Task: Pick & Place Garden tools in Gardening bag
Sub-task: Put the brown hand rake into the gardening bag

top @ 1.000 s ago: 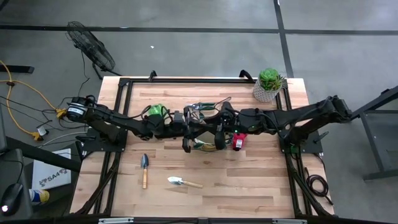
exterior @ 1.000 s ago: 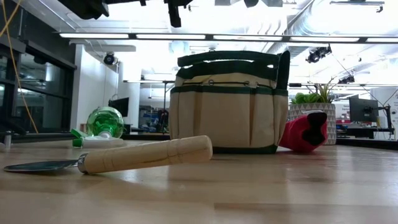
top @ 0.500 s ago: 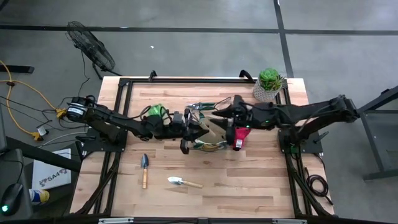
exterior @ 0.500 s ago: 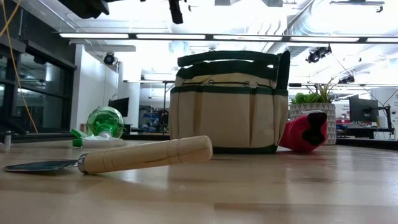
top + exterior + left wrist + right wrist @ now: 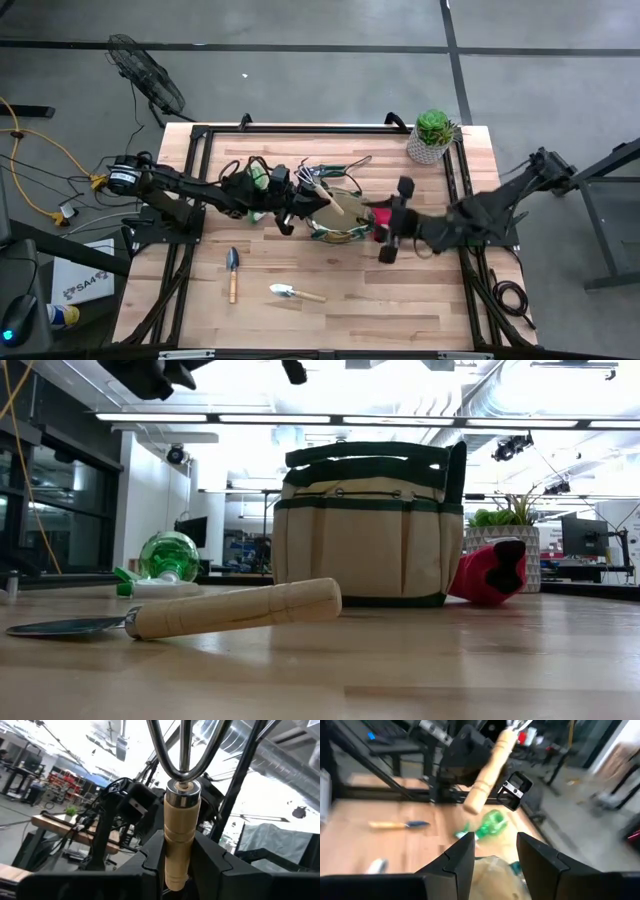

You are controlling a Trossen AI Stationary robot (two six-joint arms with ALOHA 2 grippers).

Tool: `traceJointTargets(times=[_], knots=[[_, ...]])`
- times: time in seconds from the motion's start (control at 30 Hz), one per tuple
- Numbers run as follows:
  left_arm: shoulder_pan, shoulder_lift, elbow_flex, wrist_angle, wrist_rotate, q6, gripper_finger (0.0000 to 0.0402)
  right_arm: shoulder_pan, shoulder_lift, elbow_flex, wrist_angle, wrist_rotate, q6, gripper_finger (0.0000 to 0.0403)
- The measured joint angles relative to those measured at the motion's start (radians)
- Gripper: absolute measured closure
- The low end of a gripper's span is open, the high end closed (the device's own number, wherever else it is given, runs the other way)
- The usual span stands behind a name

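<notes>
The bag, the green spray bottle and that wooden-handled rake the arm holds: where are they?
gardening bag [image 5: 360, 550], low view, on its tan front panel.
green spray bottle [image 5: 168, 556], low view, on its round green body.
hand rake [image 5: 180, 840], left wrist view, on its wooden handle.

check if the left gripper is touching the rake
Touching. In the left wrist view the left gripper has its fingers clamped on both sides of the rake handle, with no gap showing.

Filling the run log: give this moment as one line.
left tool: shut on wooden-handled steel hand rake, above tan fabric gardening bag | right tool: open, empty, beside bag
</notes>
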Motion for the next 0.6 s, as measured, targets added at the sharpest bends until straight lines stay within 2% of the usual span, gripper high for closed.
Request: traceJointTargets(times=[0.33, 0.6], knots=[[0.001, 0.116, 0.000, 0.150, -0.015, -0.069, 0.0338, 0.100, 0.164, 0.000, 0.128, 0.298, -0.372, 0.0264], [0.000, 0.144, 0.000, 0.211, -0.049, -0.101, 0.0338, 0.110, 0.259, 0.000, 0.158, 0.447, -0.414, 0.0264]])
